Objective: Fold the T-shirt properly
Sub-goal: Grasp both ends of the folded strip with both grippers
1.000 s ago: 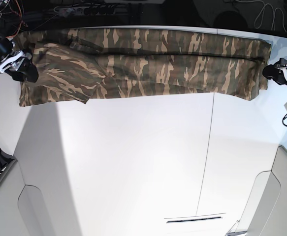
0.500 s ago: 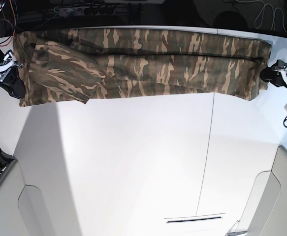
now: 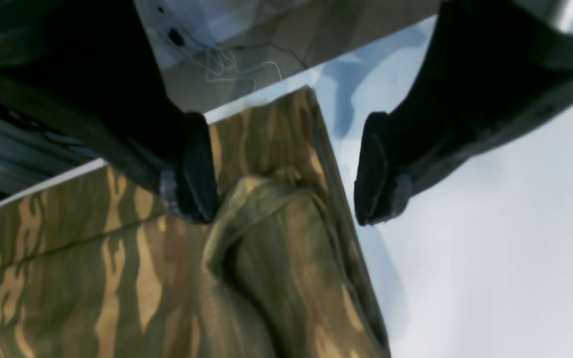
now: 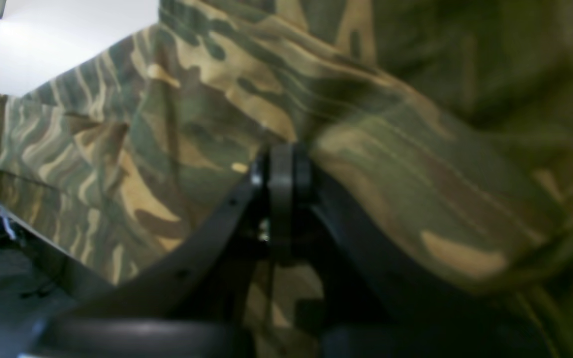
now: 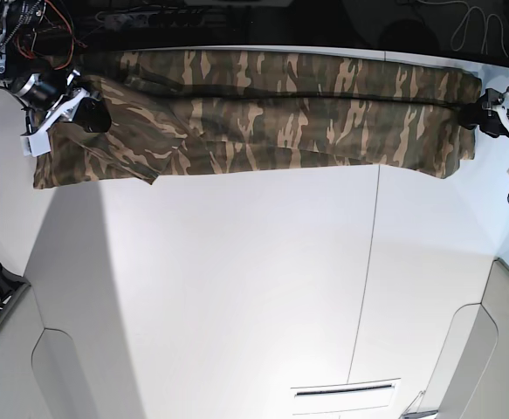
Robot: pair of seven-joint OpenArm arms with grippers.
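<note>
Nearest to my right wrist camera, my right gripper [image 4: 280,166] has its two dark fingers pressed flat together with no gap between the pads; a fold of the camouflage T-shirt [image 4: 316,114] bunches over and around the tips, so I take the jaws as closed on that cloth. In the base view the same gripper [image 5: 86,112] sits on the shirt's end at that view's left, over the doubled-up patch of fabric there.

Nearest to my left wrist camera, my left gripper [image 3: 286,184] stands with its jaws wide apart. One black fingertip [image 3: 194,174] is over the cloth, the other [image 3: 373,174] over the bare white table [image 3: 490,238]. Between them lies a raised, rounded fold at the shirt's corner [image 3: 276,233]; neither pad closes on it, and I hold nothing. In the base view this gripper [image 5: 485,113] is at the shirt's end at that view's right.

Farther off, the T-shirt [image 5: 280,109] lies as one long, narrow band across the far edge of the table [image 5: 237,288], folded lengthwise, its creases running from one gripper to the other. Beyond the table's far edge, dark floor and loose cables [image 5: 477,26] show.
</note>
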